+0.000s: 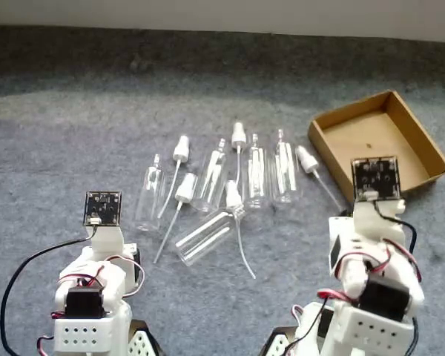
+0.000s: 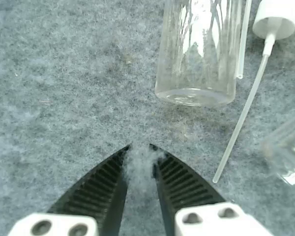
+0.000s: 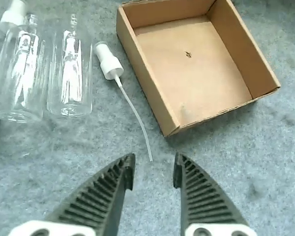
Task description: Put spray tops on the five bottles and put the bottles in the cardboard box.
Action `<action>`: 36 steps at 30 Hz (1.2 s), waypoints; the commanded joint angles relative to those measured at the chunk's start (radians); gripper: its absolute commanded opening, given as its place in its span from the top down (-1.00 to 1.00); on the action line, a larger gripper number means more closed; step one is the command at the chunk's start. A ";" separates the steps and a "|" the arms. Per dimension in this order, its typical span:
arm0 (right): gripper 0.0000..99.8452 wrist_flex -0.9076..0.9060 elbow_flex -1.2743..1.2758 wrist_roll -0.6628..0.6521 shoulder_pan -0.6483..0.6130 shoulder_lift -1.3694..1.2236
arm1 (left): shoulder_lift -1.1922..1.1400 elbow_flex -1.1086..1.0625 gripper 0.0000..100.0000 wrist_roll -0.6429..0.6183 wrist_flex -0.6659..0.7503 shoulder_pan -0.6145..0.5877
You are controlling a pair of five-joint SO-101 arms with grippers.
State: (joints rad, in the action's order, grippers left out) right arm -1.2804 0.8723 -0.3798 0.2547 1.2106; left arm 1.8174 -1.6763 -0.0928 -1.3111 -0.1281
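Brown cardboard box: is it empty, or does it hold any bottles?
Empty. The brown cardboard box shows a bare floor; the clear plastic bottles lie outside it.

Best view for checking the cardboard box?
Right wrist view: the cardboard box is close and nearly whole, open side up, inside plainly visible. The high view has it farther off, with the right arm covering its near corner.

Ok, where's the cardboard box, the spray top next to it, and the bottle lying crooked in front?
cardboard box [image 3: 191, 69], right wrist view, on its bare floor.
spray top [image 3: 107, 60], right wrist view, on its white head.
crooked bottle [image 1: 204, 237], high view, on its clear body.
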 commanded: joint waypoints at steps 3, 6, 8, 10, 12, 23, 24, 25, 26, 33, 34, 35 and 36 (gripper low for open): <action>0.76 -0.058 -0.243 0.049 -0.160 -0.375 | 0.004 -0.018 0.99 0.006 -0.008 0.016; 0.75 -0.108 -0.355 0.061 -0.255 -0.539 | 0.004 -0.018 0.99 0.006 -0.008 0.016; 0.75 -0.120 -0.446 0.140 -0.289 -0.641 | 0.004 -0.018 0.99 0.006 -0.008 0.016; 0.75 -0.136 -0.541 0.195 -0.317 -0.737 | 0.004 -0.018 0.99 0.006 -0.008 0.016; 0.74 -0.159 -0.641 0.209 -0.357 -0.837 | 0.004 -0.018 0.99 0.006 -0.008 0.016; 0.50 -0.219 -1.230 0.247 -0.417 -1.379 | 0.004 -0.018 0.99 0.006 -0.008 0.015; 0.50 -0.220 -1.285 0.247 -0.417 -1.435 | 0.004 -0.018 0.99 0.006 -0.008 0.015; 0.50 -0.222 -1.336 0.247 -0.417 -1.488 | 0.004 -0.018 0.99 0.006 -0.008 0.015; 0.50 -0.229 -1.386 0.256 -0.417 -1.543 | 0.004 -0.018 0.99 0.006 -0.008 0.015; 0.49 -0.334 -1.842 0.310 -0.429 -1.906 | 0.004 -0.018 0.99 0.006 -0.008 0.015; 0.49 -0.354 -1.906 0.313 -0.437 -1.952 | 0.004 -0.018 0.99 0.006 -0.008 0.015; 0.49 -0.372 -1.966 0.327 -0.443 -1.997 | 0.004 -0.018 0.99 0.006 -0.008 0.015; 0.49 -0.386 -2.018 0.348 -0.447 -2.038 | 0.004 -0.018 0.99 0.006 -0.008 0.015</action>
State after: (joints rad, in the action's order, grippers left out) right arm -1.6210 -0.9337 -0.0729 -0.1642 -0.7656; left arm 1.8174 -1.6763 -0.0928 -1.3111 -0.1281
